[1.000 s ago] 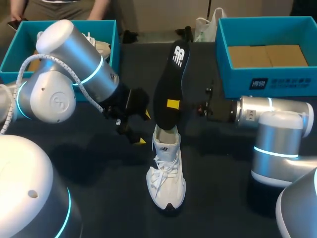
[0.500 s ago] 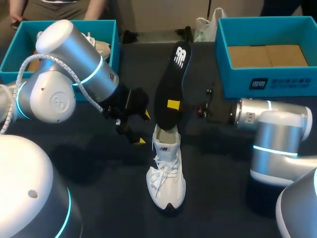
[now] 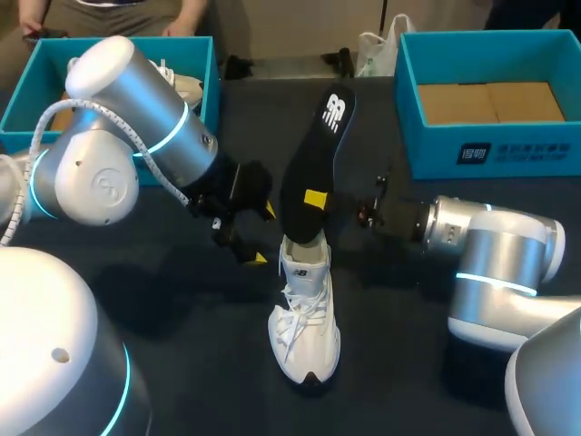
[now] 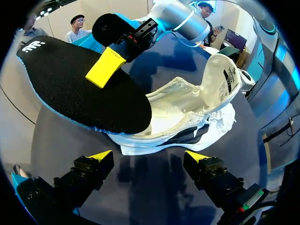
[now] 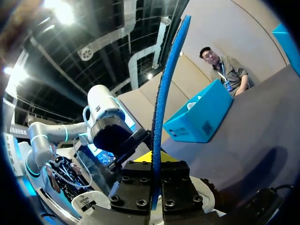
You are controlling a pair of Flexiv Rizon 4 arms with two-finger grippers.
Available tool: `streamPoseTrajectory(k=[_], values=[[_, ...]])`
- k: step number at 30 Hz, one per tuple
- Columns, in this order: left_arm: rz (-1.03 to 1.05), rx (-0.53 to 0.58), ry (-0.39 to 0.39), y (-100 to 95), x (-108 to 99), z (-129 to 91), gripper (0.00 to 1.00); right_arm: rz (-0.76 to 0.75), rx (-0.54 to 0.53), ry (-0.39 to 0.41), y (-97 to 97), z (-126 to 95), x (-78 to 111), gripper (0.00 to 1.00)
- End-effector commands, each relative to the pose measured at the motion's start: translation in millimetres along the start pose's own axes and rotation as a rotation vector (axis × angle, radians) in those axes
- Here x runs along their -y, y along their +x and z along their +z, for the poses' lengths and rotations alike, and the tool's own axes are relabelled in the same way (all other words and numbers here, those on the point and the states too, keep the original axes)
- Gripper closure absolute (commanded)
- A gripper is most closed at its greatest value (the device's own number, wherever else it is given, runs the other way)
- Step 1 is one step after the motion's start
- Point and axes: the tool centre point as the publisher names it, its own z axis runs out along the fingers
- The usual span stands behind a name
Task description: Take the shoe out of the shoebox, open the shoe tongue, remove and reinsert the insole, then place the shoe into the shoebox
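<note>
A: Shoe, where's it at?
B: White shoe (image 3: 306,313) stands sole-down on the table (image 3: 390,363), approx. mid-table, toe twd the robot, heel away. Tongue (image 4: 222,77) stands up, folded back off the opening.
A: Insole?
B: Black insole (image 3: 313,168) w/ blue edge is held up on a slant over the shoe's heel end. Lower end sits at the shoe's opening; can't tell how far in. Upper end leans off twd the far side.
A: Who's got it?
B: Right gripper (image 3: 318,202), coming in sideways from the right. One yellow finger lies flat on the black face, the other is behind it. Its wrist view has the insole edge-on btwn both fingers, clamped from 2 sides.
A: Left gripper?
B: Left gripper (image 3: 263,234) is just beside the shoe's heel, on the left, not touching. Fingers are spread wide w/ nothing btwn them. Shoe & insole lie ahead of it.
A: Boxes?
B: 2 teal boxes at the far corners. Left shoebox (image 3: 27,91) holds another white shoe (image 3: 182,86). Right shoebox (image 3: 490,150) shows brown card inside.
</note>
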Motion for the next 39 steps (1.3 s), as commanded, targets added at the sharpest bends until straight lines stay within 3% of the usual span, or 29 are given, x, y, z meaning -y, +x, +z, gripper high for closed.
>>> streamPoseTrajectory(k=[1, 39], values=[[0.000, 0.002, 0.000, 1.0, -0.4, 0.1, 0.00, 0.002, 0.005, -0.002, 1.2, -0.6, 0.6, 1.00], [0.000, 0.002, 0.000, 1.0, -0.4, 0.1, 0.00, 0.023, -0.021, 0.023, -1.6, -3.6, 12.9, 1.00]])
